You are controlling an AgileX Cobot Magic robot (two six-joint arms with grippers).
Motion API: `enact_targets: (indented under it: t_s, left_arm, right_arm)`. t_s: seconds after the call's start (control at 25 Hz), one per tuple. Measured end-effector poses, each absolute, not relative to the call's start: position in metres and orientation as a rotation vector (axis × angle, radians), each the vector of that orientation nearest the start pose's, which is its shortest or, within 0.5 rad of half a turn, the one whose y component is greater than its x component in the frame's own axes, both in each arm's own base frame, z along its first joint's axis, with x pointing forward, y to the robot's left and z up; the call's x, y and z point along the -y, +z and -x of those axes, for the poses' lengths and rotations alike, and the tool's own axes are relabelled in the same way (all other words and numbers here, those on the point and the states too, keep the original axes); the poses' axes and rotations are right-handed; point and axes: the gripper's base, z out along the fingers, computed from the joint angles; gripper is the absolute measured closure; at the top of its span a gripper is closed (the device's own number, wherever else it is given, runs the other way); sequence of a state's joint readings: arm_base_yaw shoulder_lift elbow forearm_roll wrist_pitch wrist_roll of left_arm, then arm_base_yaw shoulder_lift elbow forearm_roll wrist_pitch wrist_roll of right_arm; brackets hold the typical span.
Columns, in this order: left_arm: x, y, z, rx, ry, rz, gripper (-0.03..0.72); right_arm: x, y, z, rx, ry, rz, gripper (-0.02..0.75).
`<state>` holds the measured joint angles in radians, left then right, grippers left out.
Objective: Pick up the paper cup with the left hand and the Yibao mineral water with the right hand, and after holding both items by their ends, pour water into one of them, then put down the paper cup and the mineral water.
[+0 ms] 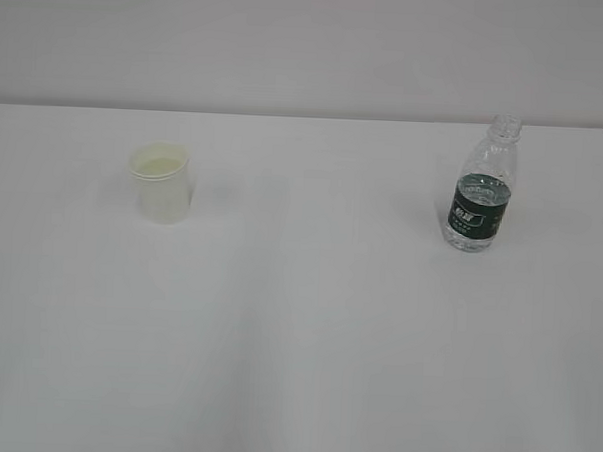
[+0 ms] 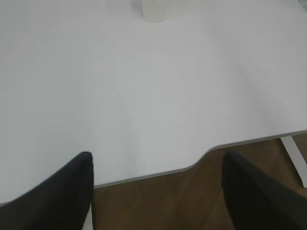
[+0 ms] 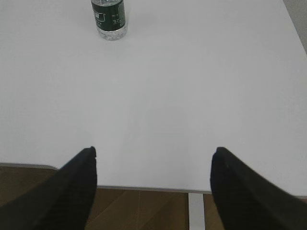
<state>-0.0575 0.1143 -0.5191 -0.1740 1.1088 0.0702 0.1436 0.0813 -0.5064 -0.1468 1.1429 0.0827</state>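
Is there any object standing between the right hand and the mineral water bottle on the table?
No. In the right wrist view only bare white table lies between the open right hand and the Yibao mineral water.

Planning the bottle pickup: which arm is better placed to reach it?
Right. The bottle stands ahead of the right claw, whose jaws are wide apart; the left claw faces the paper cup instead.

Exterior view: slanted down across the counter [image 1: 296, 346] toward the wall. Wrist views: each low over the near edge, facing forward between spread jaws, both well back; all share the counter top.
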Motion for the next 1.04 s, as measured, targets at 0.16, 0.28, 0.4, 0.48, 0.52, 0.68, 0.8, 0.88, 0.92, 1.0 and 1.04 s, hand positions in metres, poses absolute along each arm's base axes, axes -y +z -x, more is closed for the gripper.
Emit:
enact_targets:
  t_s: [0.16, 0.28, 0.4, 0.48, 0.52, 0.68, 0.8, 0.88, 0.92, 1.0, 1.04]
  left_arm:
    - [0.0145, 0.2798, -0.0073, -2.176, -0.207, -0.142, 0.095]
    - [0.0145, 0.2798, -0.0073, -2.176, -0.207, -0.142, 0.095]
    - [0.0145, 0.2798, -0.0073, -2.176, -0.207, -0.142, 0.096]
    - [0.0145, 0.2798, -0.0073, -2.176, -0.207, -0.142, 0.096]
    - [0.0145, 0.2798, -0.0073, -2.176, -0.207, -0.142, 0.096]
    - [0.0145, 0.2798, -0.0073, -2.176, -0.207, -0.142, 0.096]
    - [0.0145, 0.2798, -0.0073, -2.176, -0.207, -0.142, 0.097]
    - [0.0145, 0.2798, -0.0073, -2.176, -0.207, -0.142, 0.097]
    - [0.0145, 0.2798, -0.0073, -2.176, -0.207, -0.142, 0.097]
    - [0.0145, 0.2798, -0.0073, -2.176, -0.207, -0.142, 0.097]
    - [0.0145, 0.2798, -0.0073, -2.176, -0.207, -0.142, 0.097]
  right_arm:
    - [0.0112, 0.2735, -0.0041, -2.190, -0.073, 0.112, 0.183]
    - [0.0112, 0.2735, -0.0041, -2.189, -0.084, 0.132, 0.185]
    - [0.0112, 0.2735, -0.0041, -2.189, -0.086, 0.137, 0.186]
    - [0.0112, 0.2735, -0.0041, -2.189, -0.086, 0.137, 0.186]
    - [0.0112, 0.2735, -0.0041, -2.189, -0.086, 0.137, 0.186]
    - [0.0112, 0.2735, -0.0041, -2.189, -0.088, 0.139, 0.186]
    - [0.0112, 0.2735, -0.0041, -2.189, -0.088, 0.139, 0.186]
    - [0.0112, 0.2735, -0.0041, -2.189, -0.088, 0.139, 0.186]
    - [0.0112, 0.2735, -0.0041, -2.189, -0.088, 0.139, 0.186]
    - [0.0112, 0.2735, -0.0041, -2.189, -0.088, 0.139, 0.186]
    - [0.0111, 0.2735, -0.0042, -2.188, -0.088, 0.140, 0.186]
